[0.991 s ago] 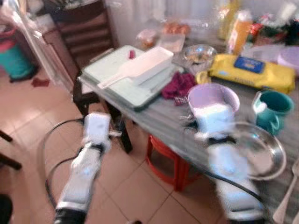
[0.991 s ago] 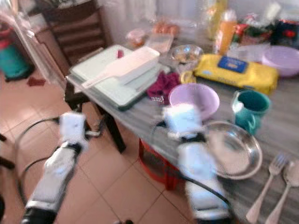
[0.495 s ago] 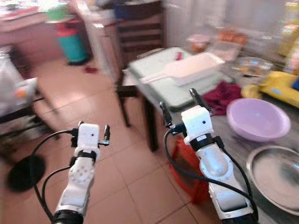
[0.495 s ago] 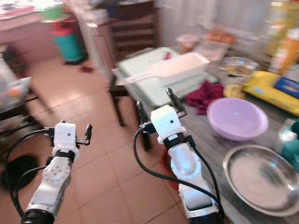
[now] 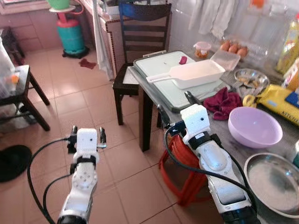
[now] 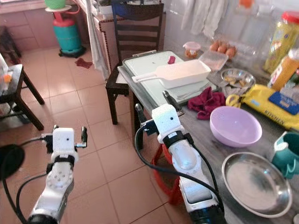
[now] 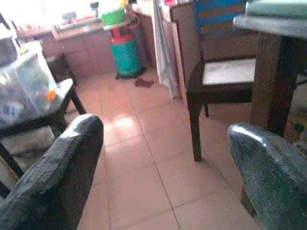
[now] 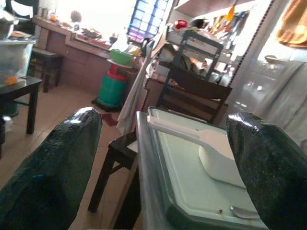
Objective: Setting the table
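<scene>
A grey table (image 5: 243,149) carries a purple bowl (image 5: 254,126), a steel plate (image 5: 275,183) and a teal mug (image 6: 286,158). At its far corner a white scoop-shaped dish (image 5: 196,74) lies on a pale green tray (image 5: 159,67), with a maroon cloth (image 5: 224,100) beside it. My right gripper (image 5: 175,106) is open and holds nothing, raised at the table's near-left edge, short of the tray. In the right wrist view the tray (image 8: 192,182) lies ahead between the fingers (image 8: 53,163). My left gripper (image 5: 87,135) is open over the tiled floor, left of the table.
A dark wooden chair (image 5: 140,32) stands at the table's far end, and a red stool (image 5: 180,163) sits under the table. A yellow packet (image 5: 280,95), a small steel bowl (image 5: 251,77) and eggs (image 5: 231,46) crowd the back. A teal gas cylinder (image 5: 71,35) and a black side table (image 5: 21,93) stand to the left.
The whole view has swung left and sharpened, bringing more of the chair, floor and side table into the picture. Both arms stay raised in front with open fingers.
</scene>
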Motion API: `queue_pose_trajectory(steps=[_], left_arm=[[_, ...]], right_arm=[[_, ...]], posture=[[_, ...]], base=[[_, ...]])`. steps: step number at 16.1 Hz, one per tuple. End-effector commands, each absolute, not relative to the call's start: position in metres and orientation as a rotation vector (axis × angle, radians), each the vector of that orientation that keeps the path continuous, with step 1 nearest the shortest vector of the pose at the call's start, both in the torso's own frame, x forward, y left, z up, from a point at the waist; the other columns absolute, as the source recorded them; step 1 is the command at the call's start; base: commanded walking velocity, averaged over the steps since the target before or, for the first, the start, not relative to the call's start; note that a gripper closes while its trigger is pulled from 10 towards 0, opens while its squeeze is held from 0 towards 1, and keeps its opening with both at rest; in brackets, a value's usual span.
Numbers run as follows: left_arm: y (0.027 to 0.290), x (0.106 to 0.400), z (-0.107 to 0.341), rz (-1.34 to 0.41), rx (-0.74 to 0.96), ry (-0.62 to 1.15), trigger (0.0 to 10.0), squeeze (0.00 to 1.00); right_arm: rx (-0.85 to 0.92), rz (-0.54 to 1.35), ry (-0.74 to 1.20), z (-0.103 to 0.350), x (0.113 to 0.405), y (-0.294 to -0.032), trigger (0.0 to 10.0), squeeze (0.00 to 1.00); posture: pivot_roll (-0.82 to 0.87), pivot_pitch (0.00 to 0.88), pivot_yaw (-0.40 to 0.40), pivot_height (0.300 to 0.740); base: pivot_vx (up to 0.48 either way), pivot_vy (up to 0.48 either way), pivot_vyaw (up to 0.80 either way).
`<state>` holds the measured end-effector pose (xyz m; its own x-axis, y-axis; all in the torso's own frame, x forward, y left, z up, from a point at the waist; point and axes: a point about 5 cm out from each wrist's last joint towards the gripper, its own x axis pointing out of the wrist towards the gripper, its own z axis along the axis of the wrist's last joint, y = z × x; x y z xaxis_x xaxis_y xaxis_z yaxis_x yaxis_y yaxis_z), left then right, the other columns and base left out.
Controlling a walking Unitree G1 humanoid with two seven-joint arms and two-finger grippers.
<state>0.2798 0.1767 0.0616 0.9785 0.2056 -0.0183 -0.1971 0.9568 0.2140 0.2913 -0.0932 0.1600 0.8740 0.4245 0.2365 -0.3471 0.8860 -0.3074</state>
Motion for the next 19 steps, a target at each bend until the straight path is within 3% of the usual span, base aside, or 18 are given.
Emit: queue_pose_trajectory(steps=[1, 6, 13, 15, 19], left_arm=[[0.175, 0.277, 0.059, 0.208, 0.209, 0.044, 10.0, 0.0], [0.178, 0.283, 0.054, 0.176, 0.261, 0.065, 10.0, 0.0], [0.179, 0.299, 0.051, 0.142, 0.36, 0.101, 10.0, 0.0], [0.176, 0.302, 0.047, 0.105, 0.377, 0.107, 10.0, 0.0], [0.181, 0.295, 0.032, 0.191, 0.356, 0.166, 10.0, 0.0]], right_arm=[[-0.242, 0.421, -0.303, 0.161, 0.294, -0.093, 10.0, 0.0], [-0.183, 0.314, -0.267, 0.152, 0.296, -0.105, 10.0, 0.0], [-0.195, 0.208, -0.223, 0.135, 0.291, -0.124, 10.0, 0.0], [-0.227, 0.179, -0.229, 0.133, 0.291, -0.129, 10.0, 0.0], [-0.246, 0.218, -0.232, 0.137, 0.298, -0.134, 10.0, 0.0]], posture=[[0.02, 0.033, -0.061, 0.74], [0.0, 0.026, -0.009, 0.74], [-0.09, 0.03, 0.093, 0.74], [-0.1, 0.032, 0.091, 0.74], [-0.08, 0.011, 0.041, 0.74]], base=[[0.0, 0.0, 0.0], [0.0, 0.0, 0.0], [0.0, 0.0, 0.8], [0.0, 0.0, 0.8], [0.0, 0.0, 0.8]])
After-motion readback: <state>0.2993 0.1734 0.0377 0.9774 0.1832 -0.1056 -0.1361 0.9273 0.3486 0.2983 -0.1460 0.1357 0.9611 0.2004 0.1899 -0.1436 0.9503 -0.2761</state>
